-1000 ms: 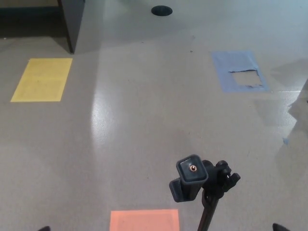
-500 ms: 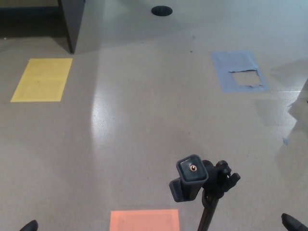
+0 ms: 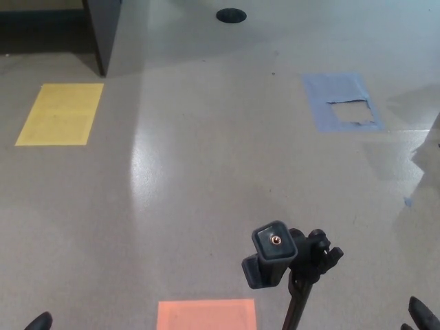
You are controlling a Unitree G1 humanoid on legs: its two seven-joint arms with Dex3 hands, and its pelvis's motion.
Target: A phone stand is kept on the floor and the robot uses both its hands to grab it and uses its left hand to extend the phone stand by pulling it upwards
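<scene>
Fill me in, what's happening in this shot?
The G1 is looking down at a phone stand standing on the floor, not yet grabbed. Only the tips of both hands show at the bottom edge: left hand in the left corner, right hand in the right corner, both well clear of the stand. Coloured patches mark the floor: yellow, blue, orange just left of the pole.

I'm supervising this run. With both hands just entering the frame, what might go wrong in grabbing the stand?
The black phone stand stands free on the grey floor on a thin pole, so uneven contact may topple it. The left hand and right hand are barely visible, both far from it.
</scene>
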